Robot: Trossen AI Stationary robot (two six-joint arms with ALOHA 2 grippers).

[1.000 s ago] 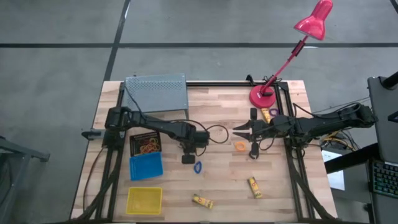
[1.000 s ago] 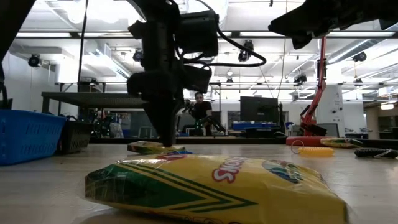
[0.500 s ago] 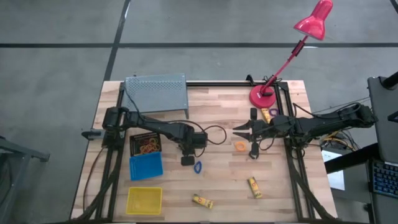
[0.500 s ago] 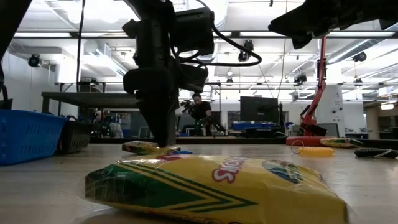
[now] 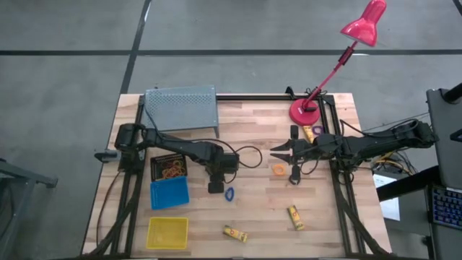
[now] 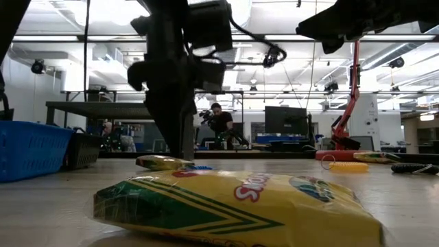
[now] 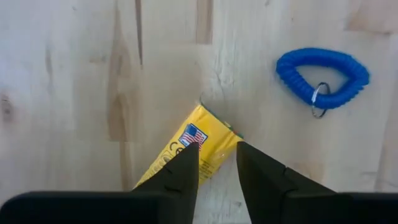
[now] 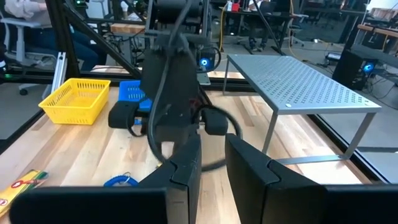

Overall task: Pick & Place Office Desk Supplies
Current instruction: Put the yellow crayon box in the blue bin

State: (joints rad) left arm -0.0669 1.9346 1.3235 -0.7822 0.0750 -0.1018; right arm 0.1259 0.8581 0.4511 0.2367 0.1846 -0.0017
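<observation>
The left end effector (image 7: pixel 217 148) stands over the middle of the tabletop (image 5: pixel 260 209), pointing straight down. Its fingers are a little apart and straddle one end of a small yellow crayon pack (image 7: pixel 206 132). The pack lies flat on the wood at an angle to the fingers and appears unclamped. This stance suits either a release or a re-grip.

A blue coil ring (image 7: pixel 323 78) lies just beside the pack and clear of the fingers. The black bin (image 5: pixel 170 168), already holding rubber bands, sits near the arm, with the blue bin (image 5: pixel 170 193) and yellow bin (image 5: pixel 167 232) in line below it.

The right end effector (image 5: pixel 289 155) waits near the lamp base (image 5: pixel 305 113), its fingers slightly apart and empty. An orange ring (image 5: pixel 279 170) lies close by.
</observation>
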